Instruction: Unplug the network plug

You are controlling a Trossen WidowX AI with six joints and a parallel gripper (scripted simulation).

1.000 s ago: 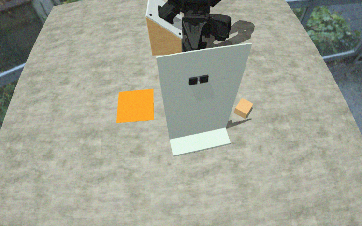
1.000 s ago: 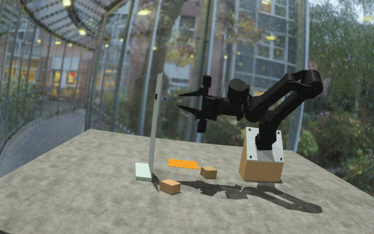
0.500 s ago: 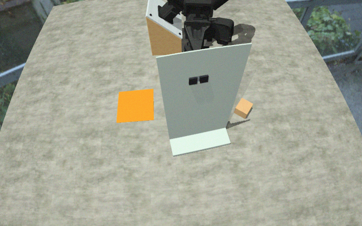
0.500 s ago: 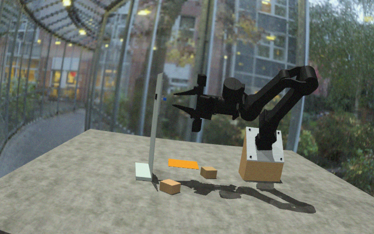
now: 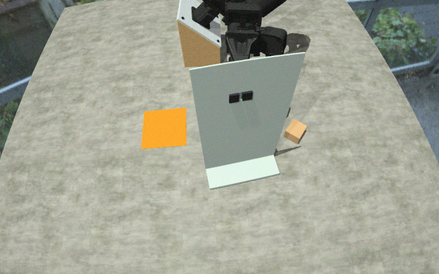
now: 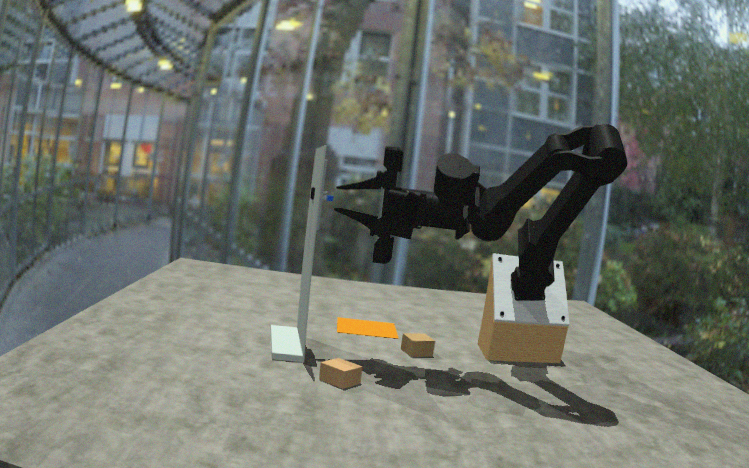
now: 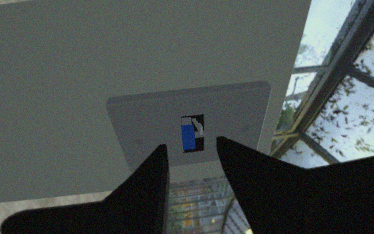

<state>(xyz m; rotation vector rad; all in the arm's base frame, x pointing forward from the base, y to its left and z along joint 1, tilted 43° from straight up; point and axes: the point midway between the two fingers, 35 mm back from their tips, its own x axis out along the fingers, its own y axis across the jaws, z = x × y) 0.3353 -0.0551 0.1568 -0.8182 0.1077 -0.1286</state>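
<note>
The blue plug (image 6: 329,197) (image 7: 188,137) sits in the socket on the upright panel (image 5: 220,136) (image 6: 307,279) (image 7: 79,65). A pale, thin tab (image 7: 198,127) shows beside its blue body, on the right in the wrist view. My gripper (image 6: 336,198) (image 7: 192,146) is partly open and holds nothing. Its fingers are one above the other, pointing at the panel, with the tips just short of the plug. Panel and plug hide the inside of the socket. The marked square (image 5: 164,129) (image 6: 367,328) is flat orange on the table, with nothing on it.
Wooden blocks stand low on the table: one (image 5: 295,131) (image 6: 340,373) near the panel's side, another (image 6: 417,345) between panel and arm base (image 5: 198,44) (image 6: 525,343). Two black pieces (image 5: 234,98) (image 5: 247,95) show on the panel's back. The panel foot (image 5: 242,171) (image 6: 287,343) rests on the table.
</note>
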